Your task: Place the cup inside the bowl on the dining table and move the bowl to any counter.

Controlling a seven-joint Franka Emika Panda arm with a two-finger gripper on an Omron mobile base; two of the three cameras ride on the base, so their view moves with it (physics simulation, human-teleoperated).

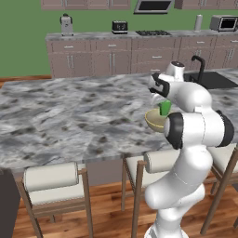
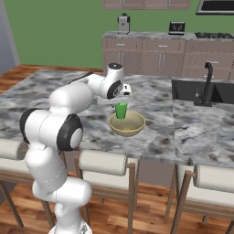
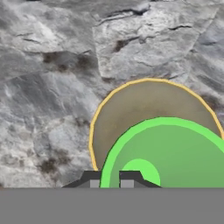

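Right now your gripper (image 2: 120, 103) hangs over the bowl (image 2: 127, 124), jaws pinched tight on the rim of the cup (image 2: 121, 111). You can see the green cup upright, its base still above the bowl's rim. Looking down from the hand, the cup's mouth covers the near part of the bowl, and one finger (image 3: 91, 179) sits outside the cup wall, the other inside. The bowl rests on the marble bench (image 2: 151, 137), the dining table, near the edge lined with stools (image 2: 103, 163). A dark sink (image 2: 192, 91) lies farther along the same top.
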